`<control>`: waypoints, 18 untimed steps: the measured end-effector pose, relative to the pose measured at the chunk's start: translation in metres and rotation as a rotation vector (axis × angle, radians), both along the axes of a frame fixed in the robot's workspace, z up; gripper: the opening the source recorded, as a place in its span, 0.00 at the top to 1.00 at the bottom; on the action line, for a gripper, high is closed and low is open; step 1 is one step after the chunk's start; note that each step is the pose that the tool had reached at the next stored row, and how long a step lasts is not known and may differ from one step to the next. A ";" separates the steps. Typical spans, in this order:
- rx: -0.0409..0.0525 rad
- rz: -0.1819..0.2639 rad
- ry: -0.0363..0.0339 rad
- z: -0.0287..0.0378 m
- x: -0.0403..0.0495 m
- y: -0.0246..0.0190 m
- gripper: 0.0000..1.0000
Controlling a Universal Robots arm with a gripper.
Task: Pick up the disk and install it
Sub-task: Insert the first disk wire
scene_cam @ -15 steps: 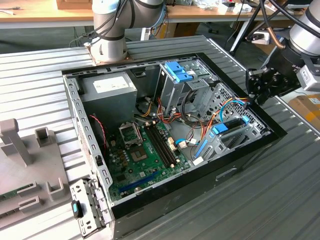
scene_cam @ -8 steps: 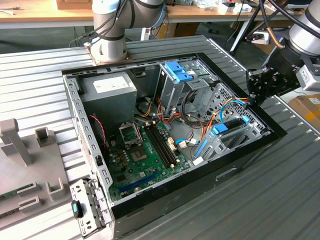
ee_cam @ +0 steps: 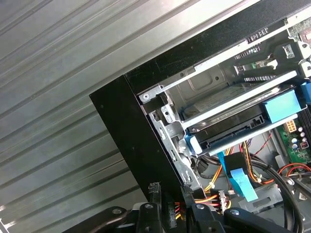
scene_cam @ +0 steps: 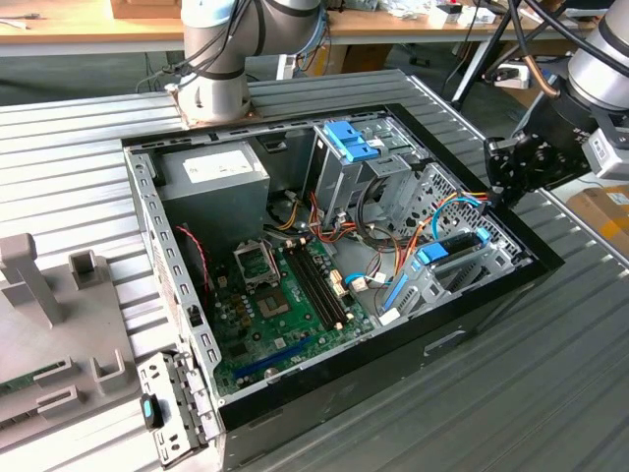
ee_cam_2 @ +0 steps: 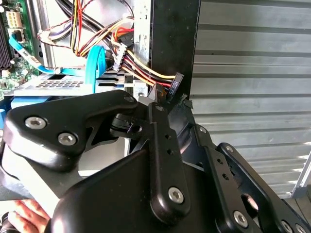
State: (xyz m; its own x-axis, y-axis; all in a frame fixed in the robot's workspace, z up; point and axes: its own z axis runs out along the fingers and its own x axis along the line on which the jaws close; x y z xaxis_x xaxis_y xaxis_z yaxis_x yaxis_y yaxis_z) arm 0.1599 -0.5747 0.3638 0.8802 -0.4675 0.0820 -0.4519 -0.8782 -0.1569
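Inspection, exterior view: one gripper [scene_cam: 494,182] hangs at the 3 o'clock rim of the one open computer case [scene_cam: 324,379]. In the first wrist view its two fingers [ee_cam: 154,199] hold a black cable connector between them. One disk [scene_cam: 458,247] stands on edge in the drive bay at the case's 4 o'clock corner, framed by its blue bracket, near the gripper but apart from it. One grey power supply [scene_cam: 211,177] sits at 11 o'clock, and one metal cage [scene_cam: 339,172] stands at 1 o'clock.
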 end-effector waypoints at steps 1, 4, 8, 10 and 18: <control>0.0000 0.000 0.0000 0.0000 0.0000 0.0000 0.71; 0.0000 0.000 0.0000 0.0000 0.0001 0.0000 0.72; 0.0000 0.000 0.0000 0.0000 0.0001 0.0000 0.84; 0.0001 0.000 0.0000 0.0000 0.0002 0.0000 0.84; 0.0022 -0.001 -0.0016 0.0088 0.0001 0.0000 0.84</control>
State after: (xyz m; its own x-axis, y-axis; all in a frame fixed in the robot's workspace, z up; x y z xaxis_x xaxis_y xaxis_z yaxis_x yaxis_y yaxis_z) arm 0.1600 -0.5748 0.3727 0.8798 -0.4682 0.0824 -0.4521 -0.8776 -0.1595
